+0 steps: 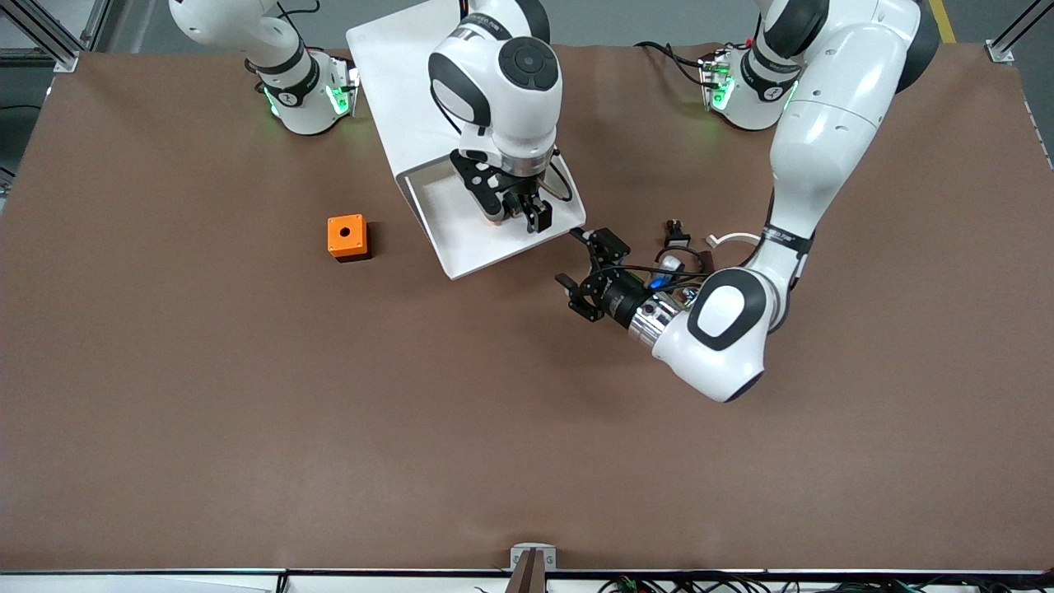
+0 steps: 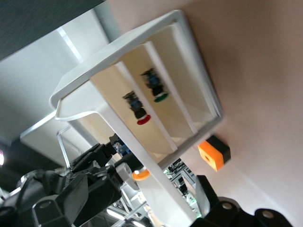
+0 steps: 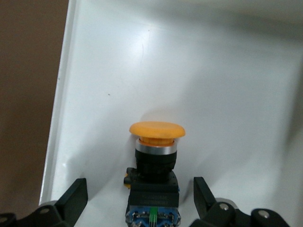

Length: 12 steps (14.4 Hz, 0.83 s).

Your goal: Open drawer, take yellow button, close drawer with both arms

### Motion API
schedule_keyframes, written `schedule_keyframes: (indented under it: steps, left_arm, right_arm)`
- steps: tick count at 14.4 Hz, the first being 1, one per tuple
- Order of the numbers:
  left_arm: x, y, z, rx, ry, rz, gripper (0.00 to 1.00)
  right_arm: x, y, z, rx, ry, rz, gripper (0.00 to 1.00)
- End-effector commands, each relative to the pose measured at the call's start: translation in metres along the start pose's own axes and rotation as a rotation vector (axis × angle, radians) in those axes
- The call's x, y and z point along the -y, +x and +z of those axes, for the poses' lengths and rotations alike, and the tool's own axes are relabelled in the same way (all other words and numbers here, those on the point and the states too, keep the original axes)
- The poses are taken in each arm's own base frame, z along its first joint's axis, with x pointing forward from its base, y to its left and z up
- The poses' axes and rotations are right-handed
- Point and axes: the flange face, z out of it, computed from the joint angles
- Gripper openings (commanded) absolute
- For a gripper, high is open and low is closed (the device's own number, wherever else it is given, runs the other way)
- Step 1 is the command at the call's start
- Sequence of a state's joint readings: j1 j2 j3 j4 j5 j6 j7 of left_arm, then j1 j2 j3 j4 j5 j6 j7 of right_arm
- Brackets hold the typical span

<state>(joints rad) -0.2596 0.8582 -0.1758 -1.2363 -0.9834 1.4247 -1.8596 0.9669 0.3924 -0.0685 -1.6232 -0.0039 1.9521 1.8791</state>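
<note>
Right gripper (image 3: 137, 198), fingers spread wide, straddles the button (image 3: 155, 163), untouched.

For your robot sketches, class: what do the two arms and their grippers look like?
Both arms are glossy white with rounded shells and black joint bands. Green lights glow at their bases. Each ends in a black two-finger gripper: the left gripper has a silver wrist ring and loose black cables, and the right gripper has a black wrist bracket.

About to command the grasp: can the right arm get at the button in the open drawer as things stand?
Probably yes. The right end effector hangs over the open drawer with its fingers spread either side of the button, and nothing sits between them. The left end effector waits beside the drawer front, out of the way.
</note>
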Motion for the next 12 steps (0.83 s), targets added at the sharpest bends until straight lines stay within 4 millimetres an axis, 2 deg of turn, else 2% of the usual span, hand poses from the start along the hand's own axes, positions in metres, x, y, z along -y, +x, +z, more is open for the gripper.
schedule_keyframes:
  steps: [1, 4, 5, 6, 7, 9, 10, 11, 12]
  left_arm:
    - [0.013, -0.011, -0.016, -0.118, -0.058, 0.232, 1.00]
    - [0.034, -0.021, -0.030, -0.239, -0.093, 0.476, 1.00]
    - [0.048, -0.032, -0.037, -0.288, -0.124, 0.545, 1.00]
    - [0.065, -0.050, -0.034, -0.380, -0.171, 0.609, 1.00]
    - [0.083, -0.068, -0.031, -0.492, -0.225, 0.657, 1.00]
    - [0.101, -0.088, -0.030, -0.612, -0.303, 0.726, 1.00]
    - [0.100, -0.089, -0.029, -0.635, -0.302, 0.761, 1.00]
    - [0.098, -0.090, -0.027, -0.675, -0.307, 0.797, 1.00]
    - [0.096, -0.090, -0.024, -0.716, -0.315, 0.818, 1.00]
  right_arm:
    - [-0.001, 0.000, -0.002, -0.008, 0.000, -0.083, 0.98]
    - [-0.001, 0.003, -0.001, -0.004, -0.008, -0.136, 0.97]
    - [0.000, 0.004, -0.001, -0.003, -0.008, -0.136, 0.93]
    - [-0.001, 0.003, -0.001, -0.003, -0.010, -0.140, 0.88]
    - [-0.002, 0.000, -0.001, -0.001, -0.010, -0.159, 0.76]
    - [-0.004, -0.001, -0.001, 0.035, -0.029, -0.163, 0.24]
    - [-0.005, -0.001, -0.001, 0.040, -0.043, -0.160, 0.06]
    - [-0.006, 0.000, -0.002, 0.040, -0.051, -0.160, 0.01]
    - [-0.005, 0.003, -0.003, 0.039, -0.052, -0.158, 0.00]
